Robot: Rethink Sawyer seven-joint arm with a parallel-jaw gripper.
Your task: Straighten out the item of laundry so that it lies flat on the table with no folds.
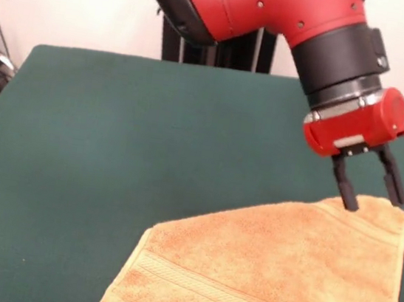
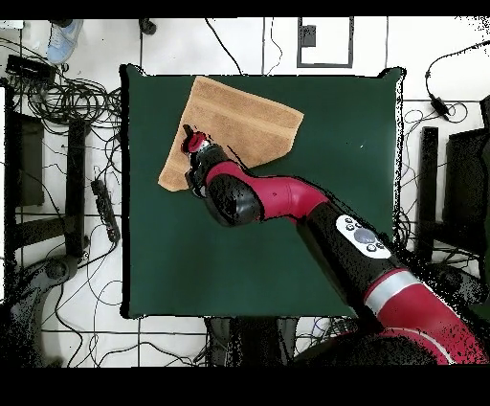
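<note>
**Towel partly spread, corner in reach of gripper, not flat yet**

Towel (image 1: 276,269) on table (image 1: 113,147), near the front edge in front view, toward the right side. Not square in outline: reads as a skewed, roughly triangular shape, so likely one part folded under or over. Far right corner lying down right below gripper (image 1: 369,194). Fingers spread apart, tips in the air above that corner, not touching the cloth. Not clamped as far as visible. Ribbed band visible along the near edge.

Progress, judged: mid-task. Most of cloth lying down and smooth on top, but outline wrong for a flat square. Left to do: pull that corner out, undo remaining fold, let go.

Front view: finger spacing, corner, surface texture, band. Towel cut off at bottom edge there.

Overhead view: whole towel (image 2: 234,124) outline, near one table (image 2: 287,239) edge and close to one corner, well clear of the rest. Arm covering part of towel; gripper (image 2: 194,144) mostly hidden, fingers unreadable from above.
</note>
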